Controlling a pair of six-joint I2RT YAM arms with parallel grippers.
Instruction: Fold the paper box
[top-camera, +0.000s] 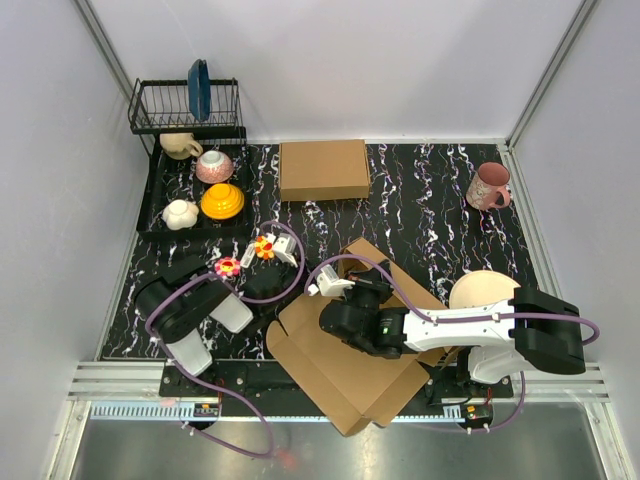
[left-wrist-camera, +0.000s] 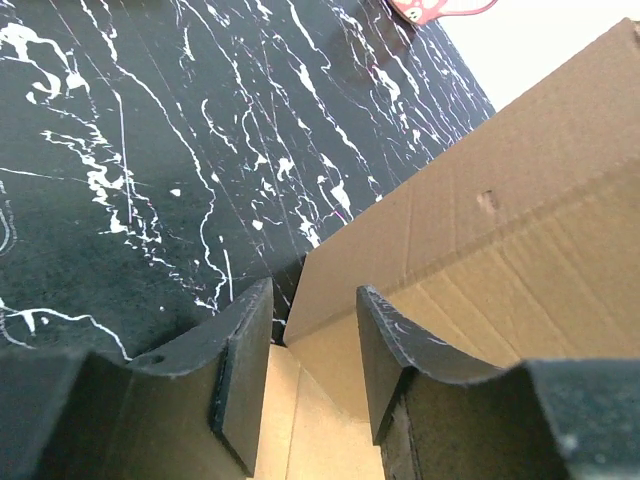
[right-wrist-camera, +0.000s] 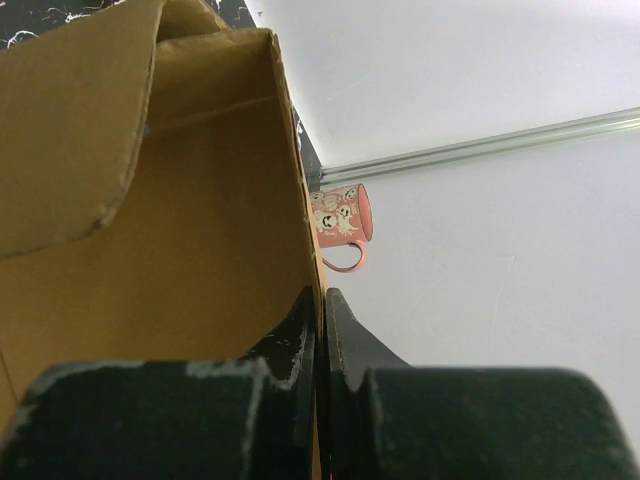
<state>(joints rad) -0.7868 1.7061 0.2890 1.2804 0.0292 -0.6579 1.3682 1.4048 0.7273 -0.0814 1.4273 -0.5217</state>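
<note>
My right hand (right-wrist-camera: 322, 302) is closed tight on the paper box (top-camera: 345, 385). Both fingers pinch the thin edge of a raised cardboard wall. In the right wrist view that wall stands to the left of the pinch, and a loose flap curls over near its top. My left hand (left-wrist-camera: 314, 300) stands roughly half open and has hold of nothing. The corner edge of a cardboard panel sits in the gap between its fingers (left-wrist-camera: 240, 370), and I cannot tell whether either pad touches it. The paper box lies at the near side of the worktop (top-camera: 420, 215), between my two arms and nearer the right one. Its near corner hangs over the front edge by the arm bases. It is only part-folded: the broad sheet lies open and flat, while the panels on its far side are lifted. Just beyond its right side a pale tan bowl (top-camera: 482, 288) sits on the worktop, partly hidden by my right arm. Farther back, near the right edge, is a pink patterned mug (top-camera: 488, 186). At the far middle a formed cardboard box (top-camera: 323, 170) lies closed, well apart from the sheet. At the far left a black tray (top-camera: 150, 205) carries a yellow dish (top-camera: 221, 201) and a pink bowl (top-camera: 214, 165). Behind it a wire rack (top-camera: 160, 105) holds a blue plate (top-camera: 198, 90) on edge.
</note>
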